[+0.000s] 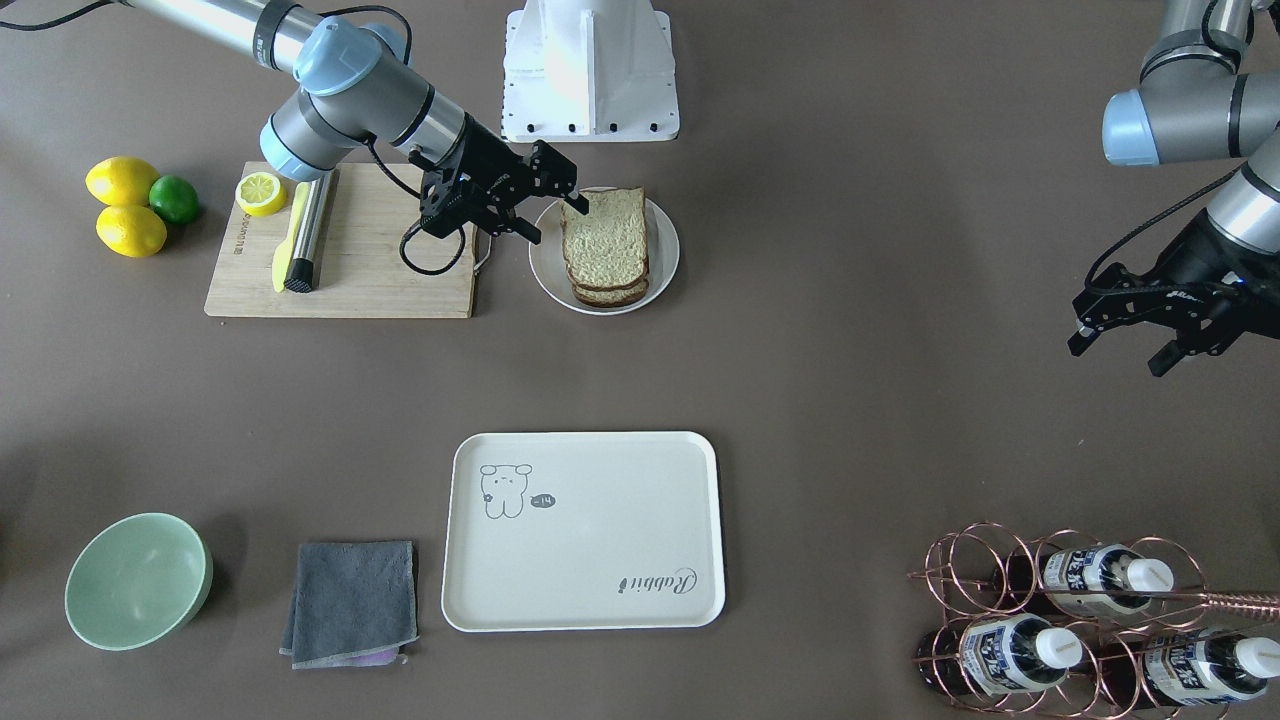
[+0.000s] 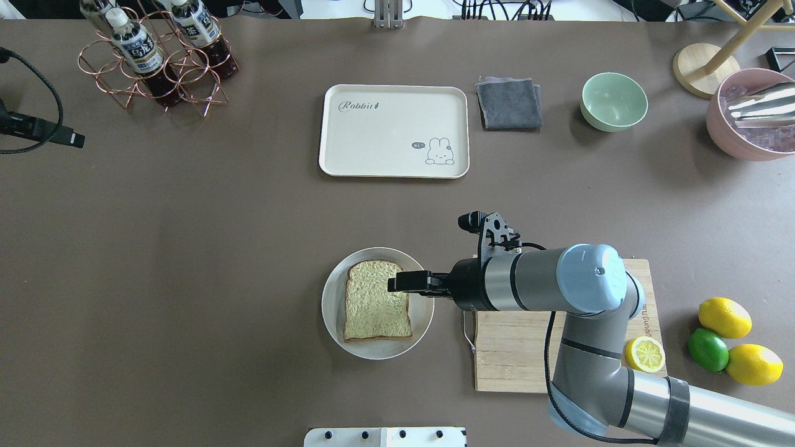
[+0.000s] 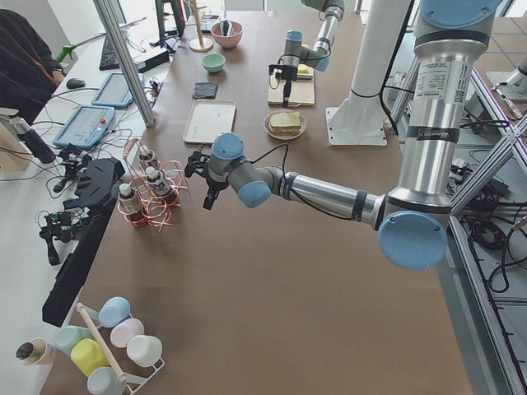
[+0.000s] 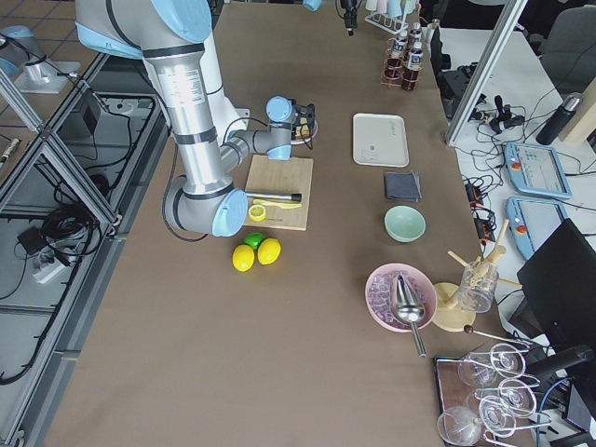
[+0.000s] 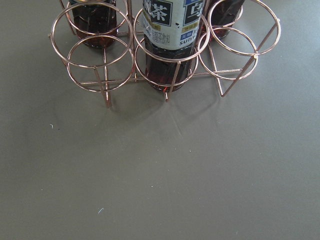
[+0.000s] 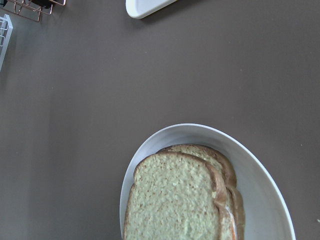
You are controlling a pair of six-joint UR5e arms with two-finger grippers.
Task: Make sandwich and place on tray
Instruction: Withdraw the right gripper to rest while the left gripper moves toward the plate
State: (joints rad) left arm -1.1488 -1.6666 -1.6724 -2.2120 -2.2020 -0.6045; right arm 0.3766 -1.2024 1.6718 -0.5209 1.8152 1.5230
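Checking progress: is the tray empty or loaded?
Empty. The tray shows only its printed drawing and lettering; the sandwich sits on the plate, apart from it.

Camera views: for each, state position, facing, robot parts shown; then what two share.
Front: across table, facing robot; right arm, left arm.
Overhead: behind robot, looking down; right arm.
Left side: left end; left arm near.
Right side: right end; right arm near.
Left wrist: faces bottle rack; no body.
Right wrist: faces sandwich; no body.
Shared: front and overhead show tray.
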